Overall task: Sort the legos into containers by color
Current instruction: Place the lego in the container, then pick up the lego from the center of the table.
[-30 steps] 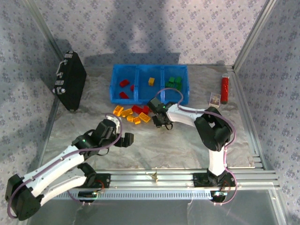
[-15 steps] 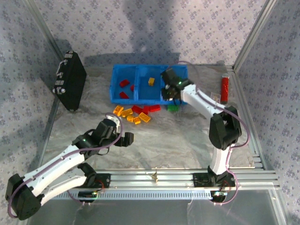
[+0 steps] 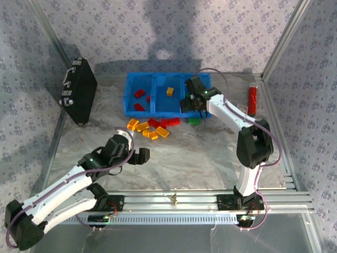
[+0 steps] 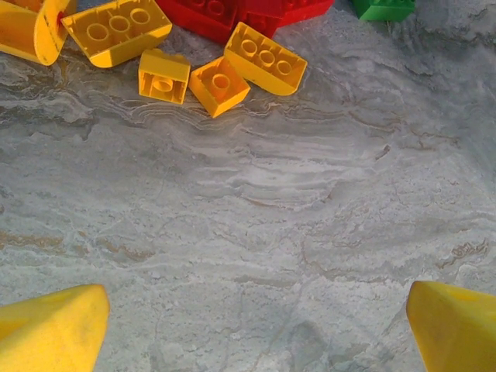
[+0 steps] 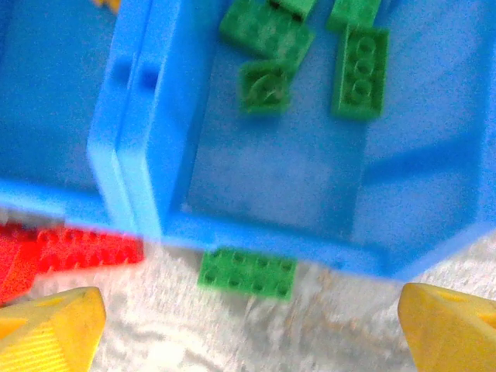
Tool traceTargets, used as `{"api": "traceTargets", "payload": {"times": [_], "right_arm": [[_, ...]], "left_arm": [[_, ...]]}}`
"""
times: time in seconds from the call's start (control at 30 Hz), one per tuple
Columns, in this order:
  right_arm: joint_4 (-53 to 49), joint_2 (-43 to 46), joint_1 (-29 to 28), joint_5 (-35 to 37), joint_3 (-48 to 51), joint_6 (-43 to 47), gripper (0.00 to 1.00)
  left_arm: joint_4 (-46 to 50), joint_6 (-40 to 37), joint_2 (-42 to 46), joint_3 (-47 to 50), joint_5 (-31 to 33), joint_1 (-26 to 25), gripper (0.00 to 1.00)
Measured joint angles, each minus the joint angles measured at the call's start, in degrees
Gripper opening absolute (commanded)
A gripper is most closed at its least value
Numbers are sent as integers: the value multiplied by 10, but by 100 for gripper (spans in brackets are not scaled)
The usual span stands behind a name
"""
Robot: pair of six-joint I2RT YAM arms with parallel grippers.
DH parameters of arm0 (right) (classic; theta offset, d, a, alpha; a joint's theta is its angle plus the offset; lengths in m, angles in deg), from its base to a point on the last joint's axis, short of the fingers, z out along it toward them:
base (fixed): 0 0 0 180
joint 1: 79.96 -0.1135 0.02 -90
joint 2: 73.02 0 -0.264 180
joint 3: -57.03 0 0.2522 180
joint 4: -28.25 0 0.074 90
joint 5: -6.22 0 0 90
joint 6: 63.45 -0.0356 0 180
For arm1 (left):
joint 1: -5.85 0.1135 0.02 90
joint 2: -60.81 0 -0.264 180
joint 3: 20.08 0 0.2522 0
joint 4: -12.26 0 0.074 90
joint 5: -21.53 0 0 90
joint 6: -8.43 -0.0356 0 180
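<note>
Legos (image 3: pixel 152 126) are partly cut off for me: the right wrist view clips the green ones (image 5: pixel 360 74) in the tray's (image 5: pixel 139 116) right compartment, and a red brick (image 5: pixel 85 252) is blurred. One green brick (image 5: pixel 246 273) lies on the table (image 4: pixel 248 217) just outside the front wall. Yellow pieces (image 4: pixel 263 58) cluster near it. My right gripper (image 5: pixel 249 329) hovers there, fingers wide apart, empty. My left gripper (image 4: pixel 256 329), likewise spread, faces bare table.
</note>
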Motion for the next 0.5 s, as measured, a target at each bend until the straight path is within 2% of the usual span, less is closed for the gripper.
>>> {"api": "traceTargets", "payload": {"times": [0.13, 0.27, 0.5], "right_arm": [[25, 66, -17, 5, 116, -37, 99], [54, 77, -20, 3, 188, -68, 99], [98, 25, -13, -8, 199, -92, 99]], "left_arm": [[-9, -1, -32, 0, -1, 0, 98], [-21, -3, -66, 0, -6, 0, 98], [-30, -5, -75, -3, -8, -1, 98]]}}
